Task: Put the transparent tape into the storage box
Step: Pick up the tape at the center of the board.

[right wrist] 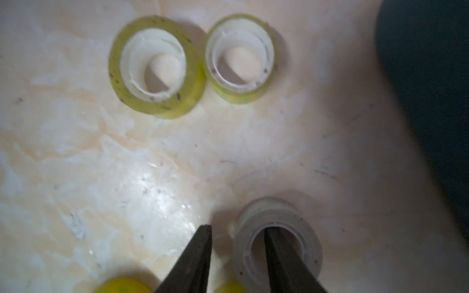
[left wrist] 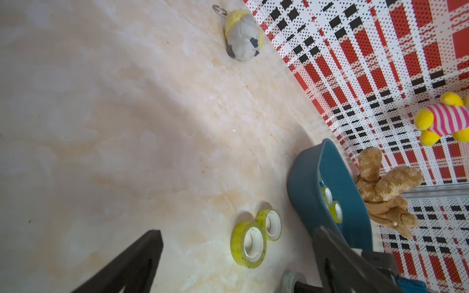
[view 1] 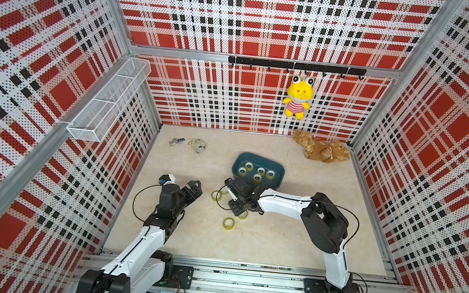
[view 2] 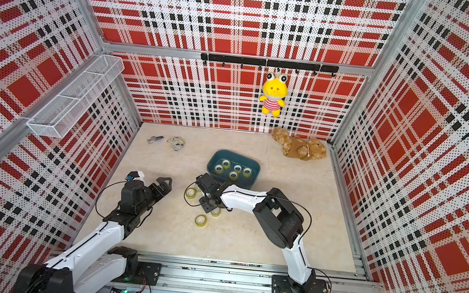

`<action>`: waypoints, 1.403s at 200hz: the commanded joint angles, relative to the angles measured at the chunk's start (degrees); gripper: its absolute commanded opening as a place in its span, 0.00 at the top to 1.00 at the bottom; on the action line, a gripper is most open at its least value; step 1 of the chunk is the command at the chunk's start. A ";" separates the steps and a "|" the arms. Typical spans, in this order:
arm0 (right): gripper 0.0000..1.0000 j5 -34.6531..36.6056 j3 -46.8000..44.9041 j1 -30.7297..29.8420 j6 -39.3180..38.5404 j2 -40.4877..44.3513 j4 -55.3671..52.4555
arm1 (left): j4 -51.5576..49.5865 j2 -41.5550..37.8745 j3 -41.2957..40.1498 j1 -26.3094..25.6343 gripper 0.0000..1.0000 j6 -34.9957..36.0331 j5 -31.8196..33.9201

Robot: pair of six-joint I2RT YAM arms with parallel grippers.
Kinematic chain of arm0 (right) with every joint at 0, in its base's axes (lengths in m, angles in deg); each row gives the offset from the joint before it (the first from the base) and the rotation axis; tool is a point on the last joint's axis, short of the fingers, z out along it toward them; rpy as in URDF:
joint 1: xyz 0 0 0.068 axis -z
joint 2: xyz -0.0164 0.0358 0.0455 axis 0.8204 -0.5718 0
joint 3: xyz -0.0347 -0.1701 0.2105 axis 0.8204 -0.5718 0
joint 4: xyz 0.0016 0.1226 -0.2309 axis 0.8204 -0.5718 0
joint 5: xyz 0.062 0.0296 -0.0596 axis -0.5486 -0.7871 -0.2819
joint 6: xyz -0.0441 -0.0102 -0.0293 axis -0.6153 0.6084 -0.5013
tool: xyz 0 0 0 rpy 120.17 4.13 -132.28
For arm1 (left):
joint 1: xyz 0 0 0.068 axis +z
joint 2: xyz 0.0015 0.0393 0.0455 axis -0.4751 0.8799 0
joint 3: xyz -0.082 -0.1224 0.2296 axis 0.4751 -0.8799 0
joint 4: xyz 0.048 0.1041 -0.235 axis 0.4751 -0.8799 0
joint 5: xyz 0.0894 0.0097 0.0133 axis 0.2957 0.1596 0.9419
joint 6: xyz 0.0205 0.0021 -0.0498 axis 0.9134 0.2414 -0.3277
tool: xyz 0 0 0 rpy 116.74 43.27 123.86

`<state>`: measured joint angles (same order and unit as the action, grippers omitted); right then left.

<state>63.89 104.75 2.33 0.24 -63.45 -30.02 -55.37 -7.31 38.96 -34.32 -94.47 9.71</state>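
The dark teal storage box (view 1: pixel 239 161) (view 2: pixel 214 157) sits mid-table with several yellow-tinted tape rolls (view 1: pixel 258 172) inside. My right gripper (right wrist: pixel 238 228) (view 1: pixel 231 191) is just in front of the box, open, astride the wall of a greyish transparent tape roll (right wrist: pixel 274 210) (left wrist: pixel 289 277): one finger is in its core, the other stands outside with a gap. Two more rolls (right wrist: pixel 177 106) (right wrist: pixel 238 95) lie side by side ahead of it. Others lie nearer the front (view 1: pixel 228 223) (view 1: pixel 243 214). My left gripper (view 1: pixel 194 189) (left wrist: pixel 238 229) hovers open and empty to the left.
A white mesh basket (view 1: pixel 110 101) hangs on the left wall. Two small keychain toys (view 1: pixel 197 145) (view 1: pixel 176 141) lie at the back left. A brown plush (view 1: pixel 320 150) lies in the back right corner. A yellow frog plush (view 1: pixel 297 97) hangs from the hook rail (view 1: pixel 265 63).
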 commanded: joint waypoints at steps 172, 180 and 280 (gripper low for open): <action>0.90 4.29 -13.73 5.09 3.18 8.68 -0.62 | -2.08 1.54 4.93 -10.80 0.01 -1.77 8.99; 0.92 4.48 -14.14 5.07 3.21 9.99 -0.69 | -2.08 1.59 4.98 -10.91 0.01 -1.79 8.86; 1.00 3.10 -10.64 6.09 1.24 28.54 -4.40 | -2.76 0.31 7.99 -15.37 0.01 -3.18 11.04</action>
<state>67.08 91.00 7.68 2.73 -37.57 -32.82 -58.14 -6.48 44.49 -48.33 -97.27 19.28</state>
